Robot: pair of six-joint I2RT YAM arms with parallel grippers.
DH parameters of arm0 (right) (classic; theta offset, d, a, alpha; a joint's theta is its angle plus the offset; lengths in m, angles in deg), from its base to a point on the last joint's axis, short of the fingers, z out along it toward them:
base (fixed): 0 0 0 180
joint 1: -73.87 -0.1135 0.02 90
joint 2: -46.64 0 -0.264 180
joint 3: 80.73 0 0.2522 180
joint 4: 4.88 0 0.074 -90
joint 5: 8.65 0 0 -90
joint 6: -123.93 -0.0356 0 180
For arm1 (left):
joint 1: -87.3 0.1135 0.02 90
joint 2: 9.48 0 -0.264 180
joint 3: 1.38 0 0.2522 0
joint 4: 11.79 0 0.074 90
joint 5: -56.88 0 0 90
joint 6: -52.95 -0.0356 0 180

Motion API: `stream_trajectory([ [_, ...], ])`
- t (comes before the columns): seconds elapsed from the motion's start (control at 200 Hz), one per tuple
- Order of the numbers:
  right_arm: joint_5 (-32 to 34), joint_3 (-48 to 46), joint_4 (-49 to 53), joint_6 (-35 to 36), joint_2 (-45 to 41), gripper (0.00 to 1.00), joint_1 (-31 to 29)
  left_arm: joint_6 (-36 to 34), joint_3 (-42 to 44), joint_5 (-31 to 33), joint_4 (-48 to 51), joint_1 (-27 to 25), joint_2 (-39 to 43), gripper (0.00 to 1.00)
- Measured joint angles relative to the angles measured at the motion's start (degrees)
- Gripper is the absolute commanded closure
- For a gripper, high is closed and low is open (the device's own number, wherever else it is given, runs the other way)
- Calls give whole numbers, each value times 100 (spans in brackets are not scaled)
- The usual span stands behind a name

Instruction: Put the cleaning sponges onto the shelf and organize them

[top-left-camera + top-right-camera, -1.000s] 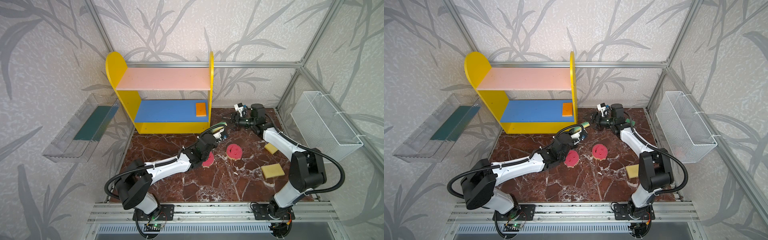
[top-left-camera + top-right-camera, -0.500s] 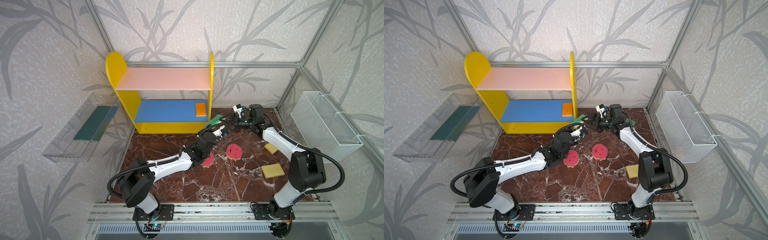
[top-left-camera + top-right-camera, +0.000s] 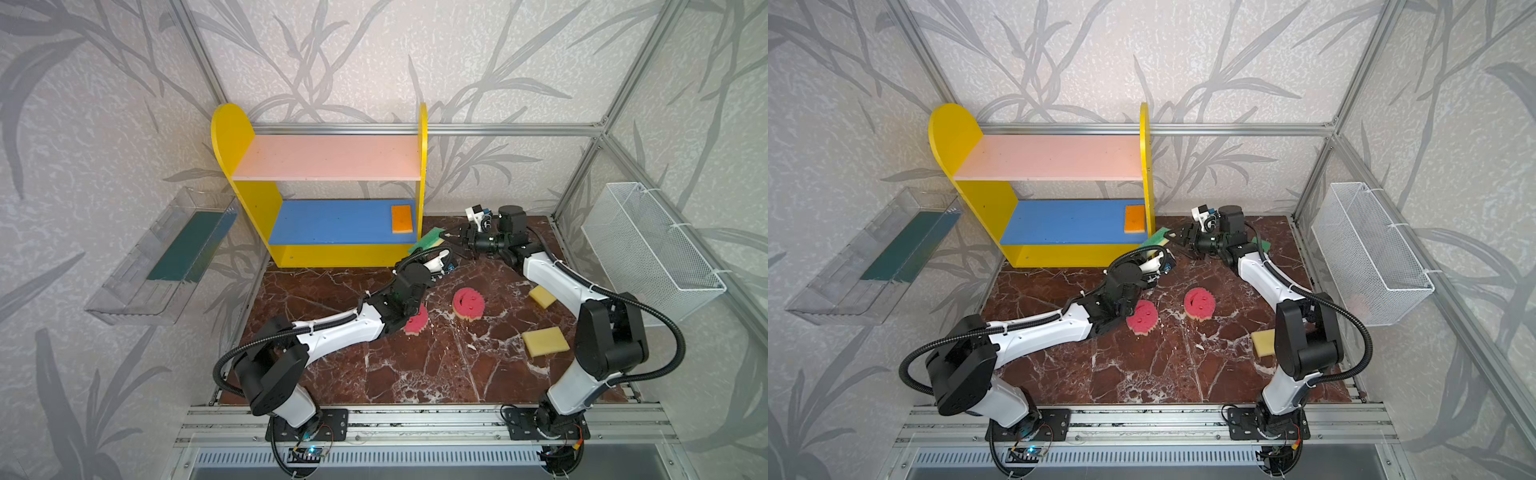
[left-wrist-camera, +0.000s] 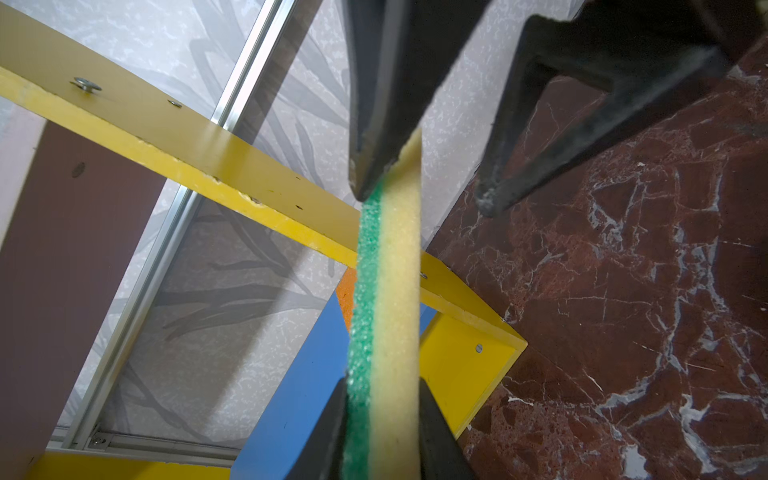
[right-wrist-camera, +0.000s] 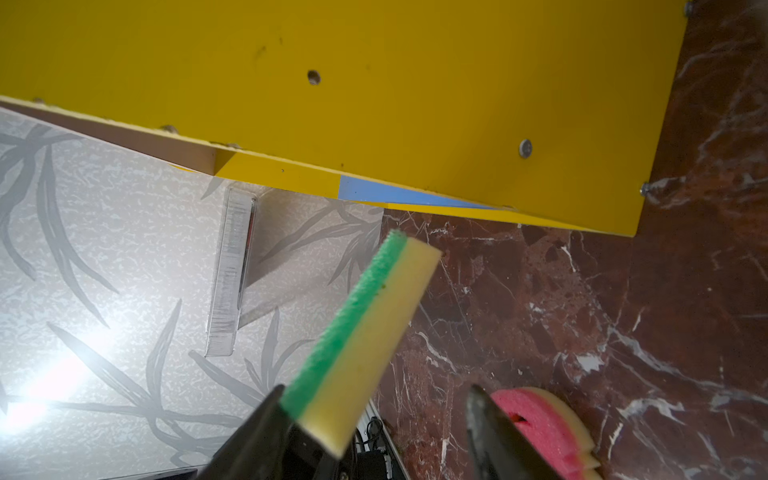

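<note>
Lying nearest, on the right of the marble tabletop (image 3: 374, 374), is a large yellow sponge (image 3: 545, 341), flat and on its own. A little farther, also on the right, a smaller yellow sponge (image 3: 542, 296) sits just beside the right arm's white link. Toward the middle are two round pink ones. The right pink sponge (image 3: 469, 304) lies in the open, while the left pink sponge (image 3: 417, 322) is partly covered by the left arm in both top views.

Farther on, at the shelf's right front corner, both grippers meet on one green-faced sponge (image 3: 430, 239). It is off the tabletop and tilted, green side up; whether it touches the shelf cannot be told. The left gripper (image 4: 380, 399) is clamped on its near end, a finger pressed to each face. The right gripper (image 5: 376, 392) reaches in from the right with its jaws apart around the opposite end. One finger rests against the green face and the other stands clear of the yellow foam.

Beyond them the shelf (image 3: 332, 255) stands against the back wall, left of middle. An orange-faced sponge (image 3: 402, 219) lies flat at the right end of the blue board (image 3: 332, 220), just beside the right side panel. The pink board (image 3: 328, 158) sits above. A clear tray (image 3: 166, 257) hangs on the left wall and a wire basket (image 3: 648, 249) on the right wall.
</note>
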State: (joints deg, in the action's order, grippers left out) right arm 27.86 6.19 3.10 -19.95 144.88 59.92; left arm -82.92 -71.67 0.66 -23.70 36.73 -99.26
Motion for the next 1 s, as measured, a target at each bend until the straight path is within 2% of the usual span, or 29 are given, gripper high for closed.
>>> stream_trajectory([
  [0.065,-11,24,-146,-118,96,64,-2,2,0,-26,-7,-7,0,74],
  [0.3,-9,52,-365,-363,190,89,-59,52,0,-68,-9,-114,-26,73],
  [0.41,2,72,-413,-374,190,96,-76,68,0,-66,-59,-160,-31,73],
  [0.5,9,72,-424,-391,190,97,-94,72,0,-63,-101,-184,-31,72],
  [0.54,17,72,-424,-396,188,97,-98,74,0,-63,-101,-188,-31,68],
  [0.63,59,72,-420,-391,181,98,-101,146,0,-42,-87,-190,-31,45],
  [0.695,94,72,-420,-376,181,98,-101,304,0,-44,-35,-190,-17,36],
  [0.84,157,68,-398,-367,83,98,-103,960,0,-184,433,-179,271,25],
  [1.0,197,9,-496,-356,-173,100,-105,2146,66,-743,964,2,1176,18],
])
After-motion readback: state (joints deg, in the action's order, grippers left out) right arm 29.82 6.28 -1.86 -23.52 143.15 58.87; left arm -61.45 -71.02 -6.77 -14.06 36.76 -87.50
